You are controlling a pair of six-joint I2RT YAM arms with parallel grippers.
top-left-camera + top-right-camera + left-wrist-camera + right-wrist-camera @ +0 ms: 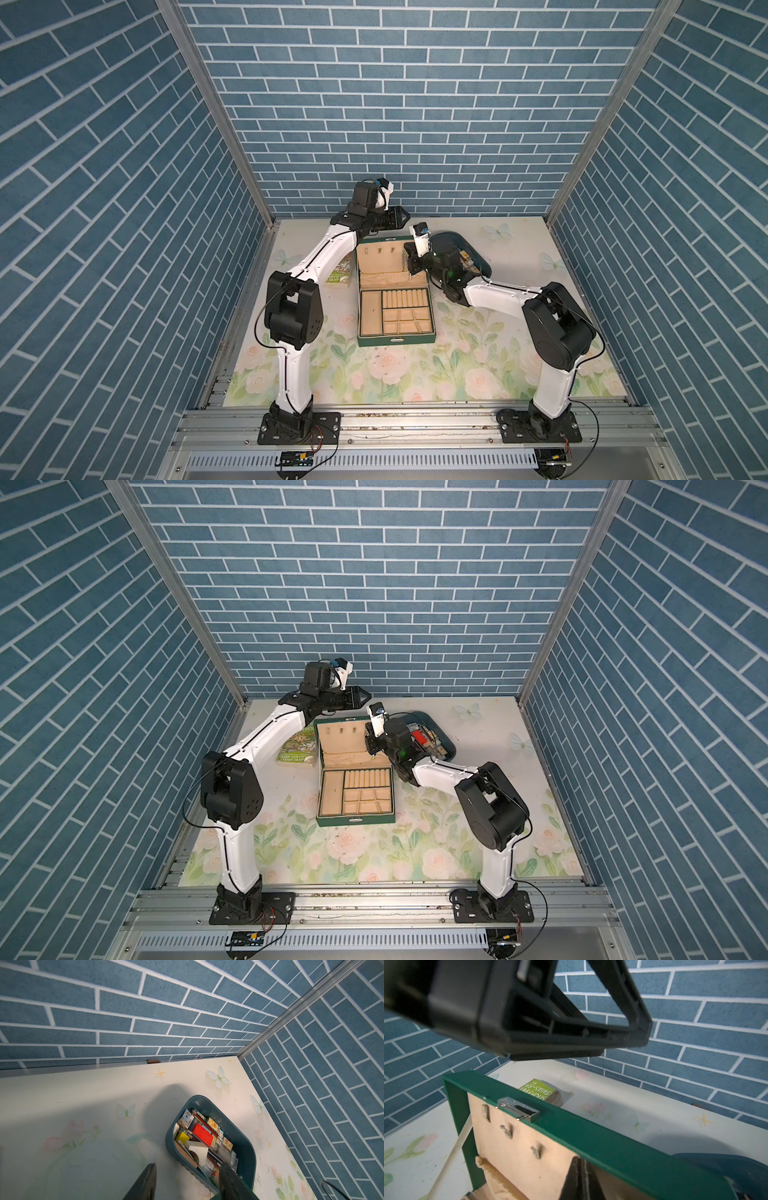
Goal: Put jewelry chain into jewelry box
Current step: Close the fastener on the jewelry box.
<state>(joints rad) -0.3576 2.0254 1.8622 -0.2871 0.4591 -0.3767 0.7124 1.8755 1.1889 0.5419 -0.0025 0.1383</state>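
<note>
Against the upright lid (376,264) of the open jewelry box (395,340), on its right side past three bare hooks (380,250), the right gripper (411,271) is closed tight, and a thin pale strand that I take for the jewelry chain (406,261) hangs just beside its tips; whether it is pinched or already hooked I cannot tell. Behind the lid the left gripper (403,216) hovers half-spread and empty, so the placing looks nearly done, with letting go and backing off left
</note>
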